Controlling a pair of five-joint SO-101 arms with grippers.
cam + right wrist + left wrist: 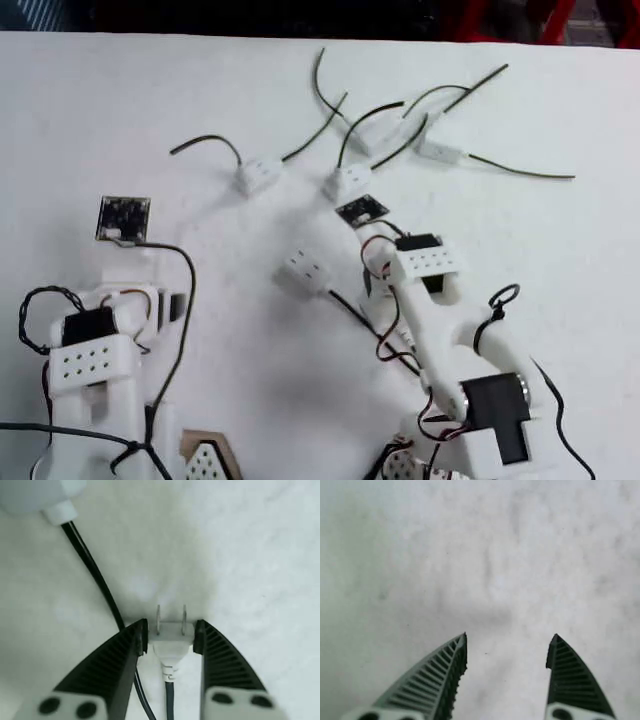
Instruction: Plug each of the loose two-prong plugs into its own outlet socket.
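Note:
My right gripper (171, 625) is shut on a white two-prong plug (170, 635), one finger on each side, with the prongs pointing away just above the table. A white outlet socket (30, 495) with a black cord lies ahead and to one side; in the high view it is the block (305, 270) beside the right arm (425, 265). Two more socket blocks (258, 177) (348, 182) lie farther back. Two other small white corded pieces (375, 138) (440, 152) lie behind them. My left gripper (509, 635) hangs open over bare white table.
The left arm (95, 360) stands at the front left, well away from the sockets. Thin dark cords (330, 100) sprawl across the back of the table. A black cord (95, 575) runs along the table beside my right gripper's finger.

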